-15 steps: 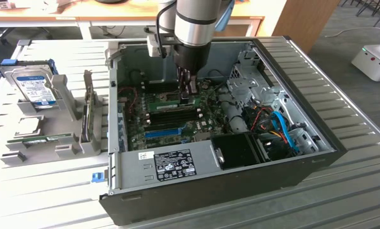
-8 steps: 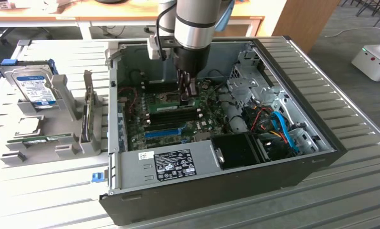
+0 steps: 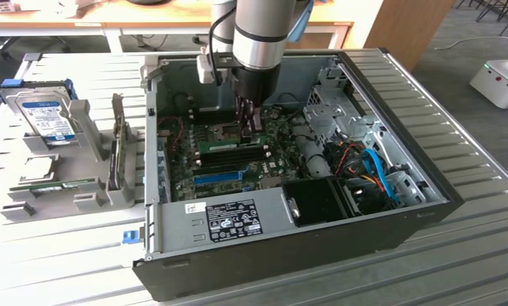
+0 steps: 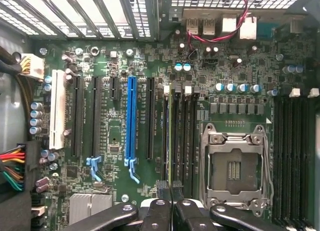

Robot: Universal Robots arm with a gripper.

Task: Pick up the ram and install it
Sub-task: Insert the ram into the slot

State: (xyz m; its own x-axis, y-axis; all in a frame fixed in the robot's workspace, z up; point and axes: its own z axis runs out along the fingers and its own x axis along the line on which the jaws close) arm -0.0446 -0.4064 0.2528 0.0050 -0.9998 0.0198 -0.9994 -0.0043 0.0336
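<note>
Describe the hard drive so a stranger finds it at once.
Find the open computer case. At the exterior view's left stands a grey rack, the hard drive propped at its far end. Only it is silver with a blue label.

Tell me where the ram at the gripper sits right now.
In the wrist view the ram stands edge-on among the black memory slots, between the blue slot and the CPU socket, pinched by the gripper.

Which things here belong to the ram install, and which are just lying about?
In the job: the ram, edge-on in the shut tool; the black memory slots beside it.
Lying about: hard drive; spare green stick on the grey stand; blue slot; CPU socket.
</note>
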